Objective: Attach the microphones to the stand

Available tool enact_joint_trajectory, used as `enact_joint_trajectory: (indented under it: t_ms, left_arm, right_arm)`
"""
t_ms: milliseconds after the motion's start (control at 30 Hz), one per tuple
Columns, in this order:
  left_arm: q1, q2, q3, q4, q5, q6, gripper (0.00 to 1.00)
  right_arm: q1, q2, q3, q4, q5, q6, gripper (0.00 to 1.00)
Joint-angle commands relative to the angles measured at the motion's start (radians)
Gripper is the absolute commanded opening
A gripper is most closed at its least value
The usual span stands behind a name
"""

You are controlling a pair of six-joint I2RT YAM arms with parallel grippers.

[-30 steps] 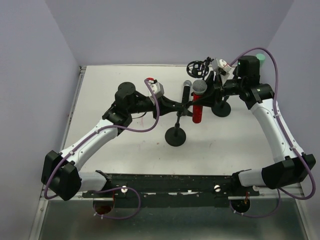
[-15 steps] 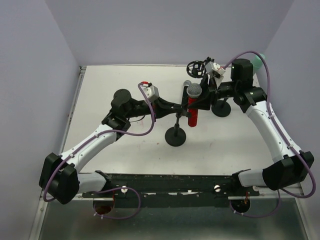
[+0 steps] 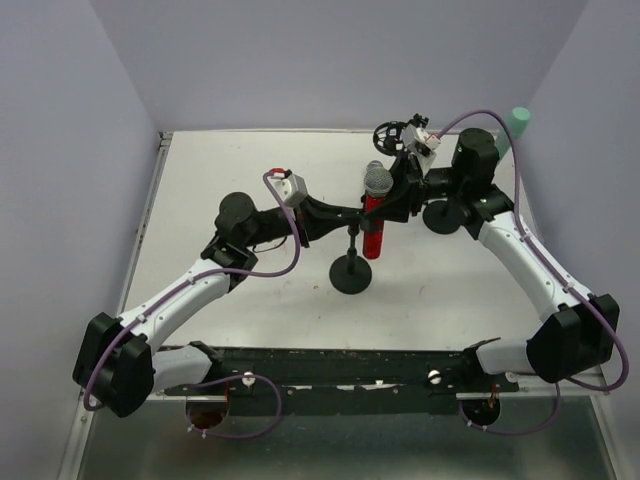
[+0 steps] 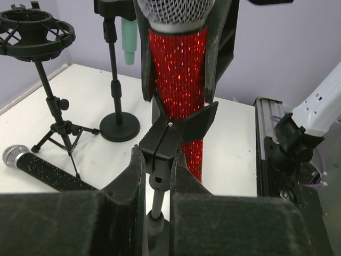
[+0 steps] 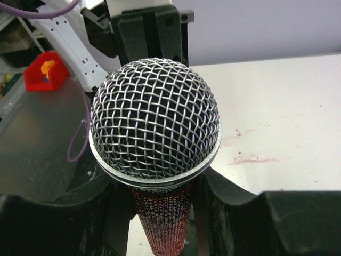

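Zero mics look clipped yet: right claw (image 5: 160,210) squeezes the red mic (image 4: 178,80) at the clip (image 4: 176,133), left claw (image 4: 154,197) grips the stand (image 3: 351,272), black mic (image 4: 48,169) lies behind the stand on the desk (image 4: 234,138).

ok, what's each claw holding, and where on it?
Right claw grips the red microphone by its body, under the mesh head. Left claw clamps the stand on its post, just below the clip.

Both arms reach in toward the stand (image 3: 351,272) from opposite sides. The left arm (image 3: 190,290) stretches low from the stand's left, left gripper (image 4: 157,176) clamped on the stand's pole (image 4: 154,208) below the clip (image 4: 178,130). The right arm (image 3: 525,255) bends in from the stand's right, right gripper (image 5: 160,213) pinching the red mic (image 3: 372,228) upright at the clip
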Motion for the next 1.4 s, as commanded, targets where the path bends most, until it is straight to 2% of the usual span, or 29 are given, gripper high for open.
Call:
enact_joint_trajectory:
  t_ms: [0,167,300,367,400,467,567,633,800,900,967,1233,1367]
  left_arm:
    - [-0.009,-0.025,-0.038,0.008,0.005,-0.067,0.0]
    - [-0.009,-0.021,-0.035,0.009,0.011,-0.075,0.0]
    - [-0.012,-0.021,-0.026,-0.006,0.015,-0.083,0.0]
    - [-0.01,-0.019,-0.018,-0.021,0.014,-0.087,0.04]
    - [-0.012,-0.019,-0.014,-0.03,0.012,-0.092,0.16]
    - [-0.012,-0.021,-0.006,-0.046,0.012,-0.096,0.33]
    - [-0.011,-0.021,0.005,-0.061,0.017,-0.102,0.54]
    - [-0.01,-0.022,0.015,-0.072,0.022,-0.106,0.66]
    - [-0.012,-0.044,0.019,-0.081,0.025,-0.107,0.83]
    - [-0.012,-0.067,0.011,-0.09,0.025,-0.095,0.98]
    - [-0.012,-0.088,0.006,-0.101,0.023,-0.077,0.99]
    - [-0.009,-0.212,-0.098,-0.164,-0.061,0.04,0.98]
    - [-0.009,-0.237,-0.181,-0.121,-0.061,0.042,0.97]
  right_arm:
    - [0.009,-0.026,-0.116,0.333,0.058,0.239,0.03]
    - [0.009,-0.032,-0.193,0.563,0.072,0.421,0.03]
    - [0.009,-0.029,-0.183,0.535,0.077,0.402,0.03]
    - [0.009,-0.029,-0.175,0.481,0.078,0.354,0.04]
    - [0.009,-0.032,-0.169,0.449,0.078,0.331,0.04]
    - [0.009,-0.04,-0.149,0.348,0.089,0.236,0.06]
    - [0.009,-0.046,-0.129,0.241,0.104,0.156,0.08]
    - [0.009,-0.051,-0.129,0.229,0.109,0.147,0.09]
    - [0.009,-0.047,-0.129,0.228,0.107,0.145,0.11]
    - [0.009,-0.049,-0.126,0.228,0.106,0.147,0.15]
    - [0.009,-0.051,-0.123,0.218,0.106,0.144,0.25]
    - [0.007,-0.066,-0.103,0.128,0.15,0.096,0.78]
    - [0.006,-0.077,-0.089,0.039,0.179,0.009,0.94]
